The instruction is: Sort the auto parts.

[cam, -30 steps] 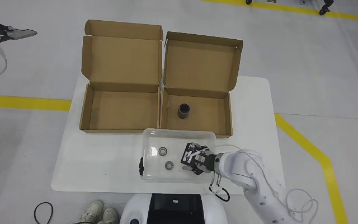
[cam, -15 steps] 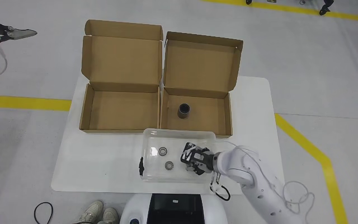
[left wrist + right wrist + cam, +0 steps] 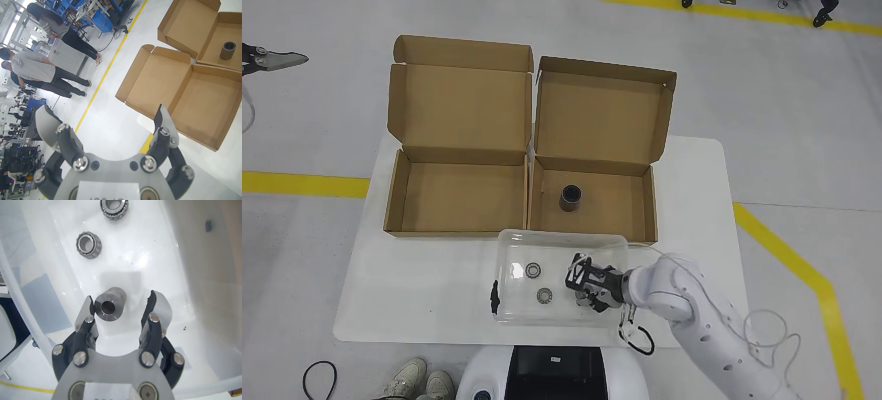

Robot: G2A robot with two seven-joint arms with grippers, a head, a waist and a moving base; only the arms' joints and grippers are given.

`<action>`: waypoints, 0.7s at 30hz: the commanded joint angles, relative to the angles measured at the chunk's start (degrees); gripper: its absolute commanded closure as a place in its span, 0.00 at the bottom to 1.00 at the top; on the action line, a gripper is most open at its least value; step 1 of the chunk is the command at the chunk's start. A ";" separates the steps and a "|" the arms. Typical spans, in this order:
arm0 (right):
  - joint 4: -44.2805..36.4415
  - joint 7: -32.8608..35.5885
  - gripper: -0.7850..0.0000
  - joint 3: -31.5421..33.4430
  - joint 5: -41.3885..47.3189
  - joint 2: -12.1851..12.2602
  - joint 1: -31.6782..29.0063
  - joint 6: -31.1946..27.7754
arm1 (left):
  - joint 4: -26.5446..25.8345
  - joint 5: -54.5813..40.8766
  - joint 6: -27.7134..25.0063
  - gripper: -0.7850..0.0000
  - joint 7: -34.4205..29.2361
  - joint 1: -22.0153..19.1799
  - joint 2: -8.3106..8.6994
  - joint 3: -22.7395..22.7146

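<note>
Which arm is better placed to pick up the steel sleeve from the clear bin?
Right. The right end effector is inside the clear bin, open, with the steel sleeve between its fingers. The left end effector is away from the bin, facing the cardboard boxes from the side.

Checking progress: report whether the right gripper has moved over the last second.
Yes, slightly: the right gripper has edged deeper into the clear bin, down over the steel sleeve.
</note>
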 commanded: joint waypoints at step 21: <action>-3.18 -4.61 1.00 -0.35 1.82 1.20 0.39 -1.10 | 0.00 0.00 0.00 0.00 0.00 0.00 0.00 0.00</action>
